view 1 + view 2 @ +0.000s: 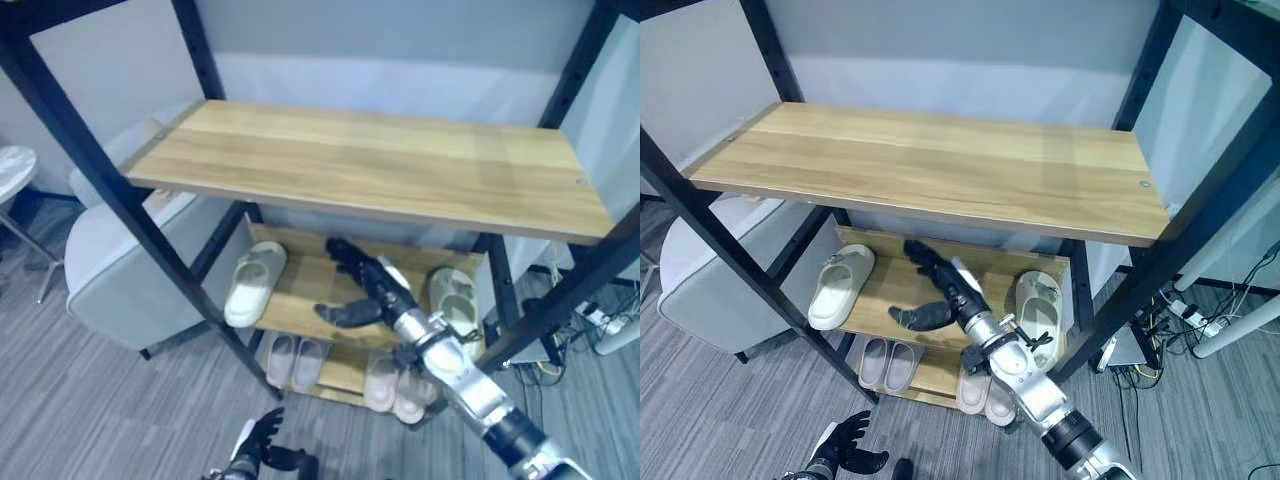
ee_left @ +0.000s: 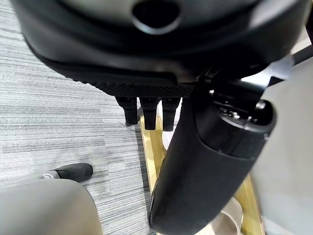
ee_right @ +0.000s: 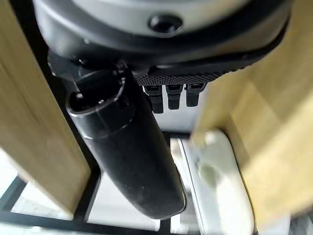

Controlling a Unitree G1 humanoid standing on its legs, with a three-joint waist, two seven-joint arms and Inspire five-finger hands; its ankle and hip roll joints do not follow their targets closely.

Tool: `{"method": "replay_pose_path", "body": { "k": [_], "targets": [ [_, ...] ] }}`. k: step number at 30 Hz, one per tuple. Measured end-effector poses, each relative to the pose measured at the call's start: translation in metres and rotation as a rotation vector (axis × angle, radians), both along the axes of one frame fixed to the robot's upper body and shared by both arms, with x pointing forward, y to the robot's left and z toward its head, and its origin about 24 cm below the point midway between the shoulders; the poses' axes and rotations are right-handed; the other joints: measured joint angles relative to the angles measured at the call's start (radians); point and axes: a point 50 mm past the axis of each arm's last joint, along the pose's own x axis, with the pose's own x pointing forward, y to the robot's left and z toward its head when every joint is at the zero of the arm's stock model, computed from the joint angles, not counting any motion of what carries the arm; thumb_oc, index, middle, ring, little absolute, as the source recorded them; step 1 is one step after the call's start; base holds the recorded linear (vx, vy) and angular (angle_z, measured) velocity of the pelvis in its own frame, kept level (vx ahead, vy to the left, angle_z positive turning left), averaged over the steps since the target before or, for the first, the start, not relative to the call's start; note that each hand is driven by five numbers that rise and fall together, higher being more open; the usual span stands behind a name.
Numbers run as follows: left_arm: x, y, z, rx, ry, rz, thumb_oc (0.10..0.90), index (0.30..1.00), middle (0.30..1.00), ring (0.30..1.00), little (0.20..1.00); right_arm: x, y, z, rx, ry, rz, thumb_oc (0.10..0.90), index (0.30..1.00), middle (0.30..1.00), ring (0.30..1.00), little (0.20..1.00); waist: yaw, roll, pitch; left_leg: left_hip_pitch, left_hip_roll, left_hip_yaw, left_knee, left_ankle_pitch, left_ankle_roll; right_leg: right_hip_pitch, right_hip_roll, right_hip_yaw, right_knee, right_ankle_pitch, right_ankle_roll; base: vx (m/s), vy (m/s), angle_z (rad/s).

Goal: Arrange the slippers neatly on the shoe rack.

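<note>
Right hand (image 1: 940, 290) fingers spread, empty, over middle shelf (image 1: 890, 300); left hand (image 1: 845, 450) relaxed.

Office; grey carpet (image 1: 90, 400), power strip (image 1: 598, 318)

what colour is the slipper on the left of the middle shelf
Cream white slipper, clearest in the right eye view.

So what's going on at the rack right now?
The right hand is reaching in over the middle shelf with open fingers, holding nothing, between two pale slippers lying far apart: the left slipper and the right slipper. Two more pairs sit on the bottom shelf. The top shelf is bare. The left hand hangs low near the floor, open and idle.
</note>
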Motion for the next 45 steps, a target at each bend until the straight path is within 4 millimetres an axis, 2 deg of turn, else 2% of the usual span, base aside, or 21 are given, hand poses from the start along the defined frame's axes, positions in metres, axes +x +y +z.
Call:
{"method": "replay_pose_path", "body": {
  "k": [3, 6, 11, 16, 19, 26, 32, 37, 40, 45],
  "targets": [
    [0.001, 0.000, 0.000, -0.007, -0.002, 0.012, 0.800, 0.900, 0.900, 0.900, 0.900, 0.009, -0.028, 0.012, -0.263, -0.153, -0.084, 0.800, 0.900, 0.900, 0.900, 0.900, 0.002, -0.003, 0.000, -0.002, -0.006, -0.003, -0.001, -0.001, 0.002, 0.000, -0.006, -0.004, 0.000, 0.000, 0.001, 0.01, 0.021, 0.04],
    [-0.001, 0.001, 0.000, -0.004, 0.005, 0.019, 0.800, 0.900, 0.900, 0.900, 0.900, 0.015, -0.042, 0.023, -0.389, -0.266, -0.186, 0.800, 0.900, 0.900, 0.900, 0.900, -0.006, -0.004, 0.000, -0.001, -0.008, -0.002, -0.001, -0.001, 0.003, 0.000, -0.008, -0.002, 0.000, 0.001, 0.002, 0.01, 0.027, -0.02],
    [0.000, 0.002, -0.001, -0.004, 0.010, 0.025, 0.800, 0.900, 0.900, 0.900, 0.900, 0.024, -0.053, 0.031, -0.625, -0.393, -0.253, 0.800, 0.900, 0.900, 0.900, 0.900, -0.009, -0.011, 0.000, 0.001, -0.008, 0.003, 0.002, -0.001, 0.004, -0.001, -0.009, 0.002, 0.000, 0.001, 0.003, 0.01, 0.020, -0.02],
    [-0.001, 0.007, -0.001, -0.002, 0.017, 0.046, 0.800, 0.900, 0.900, 0.900, 0.900, 0.025, -0.058, 0.031, -0.756, -0.449, -0.266, 0.800, 0.900, 0.900, 0.900, 0.900, -0.009, -0.025, 0.001, 0.001, -0.008, 0.005, 0.002, -0.002, 0.006, -0.002, -0.009, 0.005, 0.000, 0.002, 0.003, 0.00, 0.006, 0.00],
    [-0.003, 0.011, -0.001, 0.005, 0.020, 0.065, 0.800, 0.900, 0.900, 0.900, 0.900, 0.027, -0.069, 0.025, -0.836, -0.428, -0.287, 0.800, 0.900, 0.900, 0.900, 0.900, -0.009, -0.039, 0.001, 0.000, -0.008, 0.007, 0.002, -0.002, 0.007, -0.004, -0.009, 0.007, 0.000, 0.001, 0.004, 0.00, 0.000, 0.00],
    [-0.007, 0.014, -0.002, 0.003, 0.039, 0.064, 0.800, 0.900, 0.900, 0.900, 0.900, 0.024, -0.093, 0.015, -1.006, -0.405, -0.328, 0.800, 0.900, 0.900, 0.900, 0.900, -0.012, -0.042, 0.000, -0.001, -0.013, 0.012, -0.001, -0.006, 0.014, -0.007, -0.014, 0.010, 0.000, 0.001, 0.007, 0.00, 0.005, 0.00],
    [-0.008, 0.014, -0.003, 0.003, 0.055, 0.066, 0.800, 0.900, 0.900, 0.900, 0.900, 0.016, -0.097, 0.004, -1.046, -0.376, -0.355, 0.800, 0.900, 0.900, 0.900, 0.900, -0.009, -0.046, 0.000, 0.000, -0.021, 0.016, -0.001, -0.012, 0.023, -0.009, -0.022, 0.018, 0.000, 0.000, 0.012, 0.01, 0.010, 0.00],
    [-0.008, 0.014, -0.003, 0.017, 0.056, 0.041, 0.800, 0.900, 0.900, 0.900, 0.900, 0.006, -0.096, -0.016, -1.091, -0.318, -0.352, 0.800, 0.900, 0.900, 0.900, 0.900, -0.009, -0.051, 0.000, 0.001, -0.030, 0.036, 0.002, -0.018, 0.033, -0.018, -0.032, 0.037, 0.001, 0.004, 0.020, 0.01, 0.022, -0.11],
    [-0.008, 0.014, -0.002, 0.008, 0.066, 0.030, 0.800, 0.900, 0.900, 0.900, 0.900, -0.003, -0.095, -0.032, -1.111, -0.267, -0.335, 0.800, 0.900, 0.900, 0.900, 0.900, -0.010, -0.057, 0.002, 0.003, -0.035, 0.048, 0.002, -0.022, 0.039, -0.021, -0.038, 0.050, 0.001, 0.007, 0.024, 0.01, 0.019, -0.11],
    [-0.008, 0.018, -0.002, 0.018, 0.069, 0.027, 0.800, 0.900, 0.900, 0.900, 0.900, -0.008, -0.100, -0.042, -1.167, -0.218, -0.330, 0.800, 0.900, 0.900, 0.900, 0.900, -0.013, -0.076, 0.004, 0.011, -0.037, 0.066, -0.002, -0.025, 0.044, -0.022, -0.042, 0.065, 0.001, 0.010, 0.030, 0.01, 0.018, -0.10]
  ]
}}
